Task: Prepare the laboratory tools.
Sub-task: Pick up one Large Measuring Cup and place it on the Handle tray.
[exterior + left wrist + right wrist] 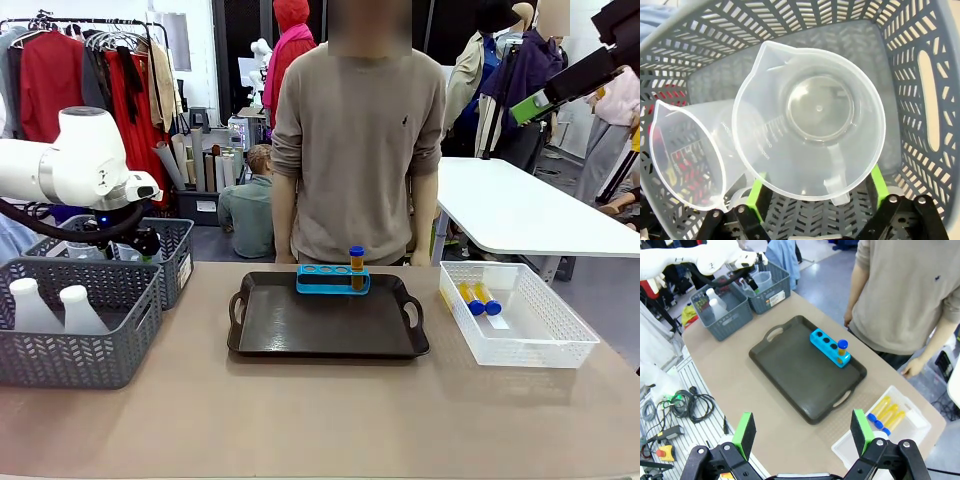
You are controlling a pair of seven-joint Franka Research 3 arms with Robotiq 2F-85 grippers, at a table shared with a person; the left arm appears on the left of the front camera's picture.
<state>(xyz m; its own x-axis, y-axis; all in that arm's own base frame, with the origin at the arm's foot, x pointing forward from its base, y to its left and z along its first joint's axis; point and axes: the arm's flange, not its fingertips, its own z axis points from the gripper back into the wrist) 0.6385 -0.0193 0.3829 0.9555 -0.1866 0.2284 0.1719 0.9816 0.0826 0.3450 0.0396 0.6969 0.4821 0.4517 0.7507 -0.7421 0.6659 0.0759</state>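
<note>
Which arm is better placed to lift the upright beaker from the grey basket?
Left: the left gripper, open, straddles the beaker inside the grey basket; the right gripper hangs above the table's other end.

Beige work table (300,420) in foreground. Far left behind it: metal clothes rail (60,22) hung with red and beige garments (45,85). White wall (205,70) behind rail. Upright rolls (195,155), maybe paper or card, stand beneath. White round-cornered table (530,210) at far right. Dark grey floor (610,290). Person in grey-green top (245,205) sits low on floor. Black cables (690,405) coiled beside white slatted panel (705,390). Light even and soft.
</note>
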